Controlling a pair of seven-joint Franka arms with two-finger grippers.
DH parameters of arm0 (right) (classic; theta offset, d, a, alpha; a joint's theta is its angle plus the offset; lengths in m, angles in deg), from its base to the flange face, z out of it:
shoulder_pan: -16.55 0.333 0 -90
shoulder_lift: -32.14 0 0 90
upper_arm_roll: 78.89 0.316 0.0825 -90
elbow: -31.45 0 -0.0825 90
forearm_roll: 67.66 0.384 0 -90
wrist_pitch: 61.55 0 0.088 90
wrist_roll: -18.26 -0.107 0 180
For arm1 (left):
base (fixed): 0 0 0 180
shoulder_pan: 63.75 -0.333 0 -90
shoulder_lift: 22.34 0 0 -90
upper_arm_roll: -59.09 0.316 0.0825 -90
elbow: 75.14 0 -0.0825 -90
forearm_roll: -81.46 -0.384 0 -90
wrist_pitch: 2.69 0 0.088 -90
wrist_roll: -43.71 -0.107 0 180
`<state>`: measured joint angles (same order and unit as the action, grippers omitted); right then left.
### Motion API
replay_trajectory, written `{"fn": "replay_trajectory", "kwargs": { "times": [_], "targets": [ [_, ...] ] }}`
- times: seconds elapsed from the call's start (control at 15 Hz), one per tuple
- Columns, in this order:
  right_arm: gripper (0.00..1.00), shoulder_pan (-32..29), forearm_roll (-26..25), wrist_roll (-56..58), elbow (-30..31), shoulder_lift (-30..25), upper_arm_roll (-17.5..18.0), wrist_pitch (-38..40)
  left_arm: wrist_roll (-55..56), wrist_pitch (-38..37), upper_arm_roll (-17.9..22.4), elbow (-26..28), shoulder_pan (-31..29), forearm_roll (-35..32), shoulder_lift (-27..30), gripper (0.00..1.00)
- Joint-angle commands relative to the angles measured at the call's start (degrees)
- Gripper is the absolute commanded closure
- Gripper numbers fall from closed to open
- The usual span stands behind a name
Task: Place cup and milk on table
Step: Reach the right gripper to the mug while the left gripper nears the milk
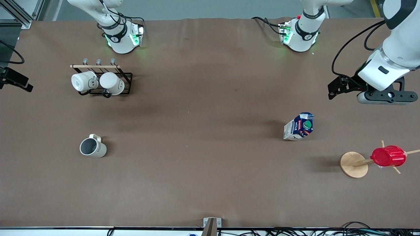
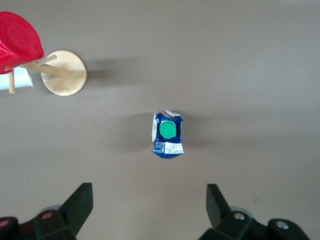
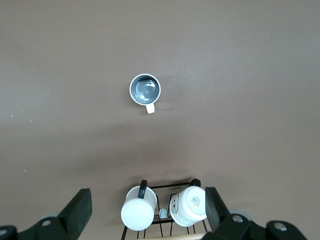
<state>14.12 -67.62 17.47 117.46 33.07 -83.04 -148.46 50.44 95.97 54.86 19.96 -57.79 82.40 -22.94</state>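
The beige cup [image 1: 93, 148] stands upright on the brown table [image 1: 203, 131] toward the right arm's end; the right wrist view shows its dark inside [image 3: 145, 89]. The blue-and-white milk [image 1: 299, 126] with its green cap stands on the table toward the left arm's end, and it also shows in the left wrist view [image 2: 168, 134]. My left gripper [image 2: 148, 192] is open and empty, high over the table near the milk, apart from it; it also shows in the front view [image 1: 387, 96]. My right gripper [image 3: 147, 195] is open and empty, high over the mug rack.
A black wire rack [image 1: 101, 80] with two white mugs stands near the right arm's base. A red ribbed cup [image 1: 388, 156] hangs on a wooden peg stand [image 1: 353, 164], nearer the front camera than the milk.
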Motion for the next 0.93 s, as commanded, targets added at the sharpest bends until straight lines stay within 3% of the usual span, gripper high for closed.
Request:
{"fn": "replay_trajectory", "kwargs": {
  "times": [0.0, 0.4, 0.87],
  "targets": [
    [0.00, -1.09, 0.13, 0.18, 0.91, -0.84, 0.81, -0.54, -0.76, 0.39, 0.36, -1.33, 0.10, 0.56, -1.24, 0.00],
    [0.00, -1.00, 0.22, 4.91, 0.82, 0.73, 0.81, -2.03, -0.76, 0.40, 0.36, -0.63, 0.19, 0.47, -1.95, 0.00],
    [0.00, -1.36, 0.13, 11.60, 4.23, 16.01, 0.63, -20.11, -1.11, 3.20, 0.27, 0.43, -1.65, 0.47, -5.81, 0.00]
  ]
}}
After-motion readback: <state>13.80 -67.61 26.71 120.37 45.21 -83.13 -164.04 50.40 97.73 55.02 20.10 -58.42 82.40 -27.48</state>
